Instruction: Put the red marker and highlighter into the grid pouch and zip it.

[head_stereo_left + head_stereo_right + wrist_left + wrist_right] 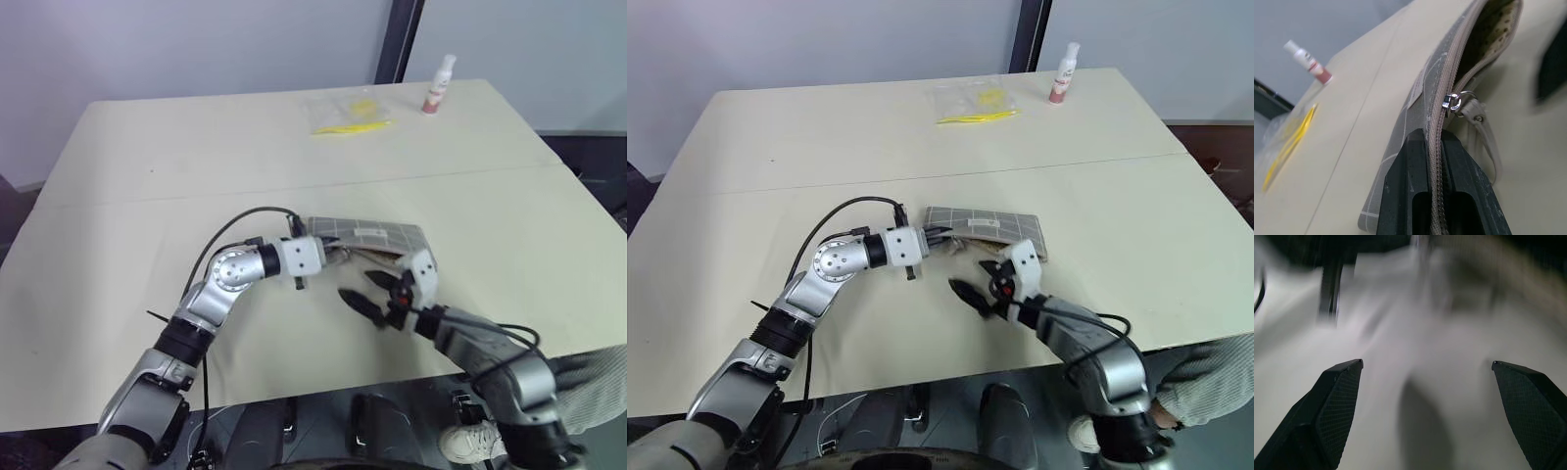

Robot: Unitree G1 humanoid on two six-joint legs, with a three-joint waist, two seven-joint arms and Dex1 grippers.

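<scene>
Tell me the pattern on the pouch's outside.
Grey pouch with white grid lines; clearest in the left eye view.

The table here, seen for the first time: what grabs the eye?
In the middle of the cream table, the grid pouch lies with its zipper partly open, the left gripper shut on its zipper edge. The right gripper hangs beside it, jaws wide and empty. At the far edge lie a clear plastic bag and a small bottle.
</scene>
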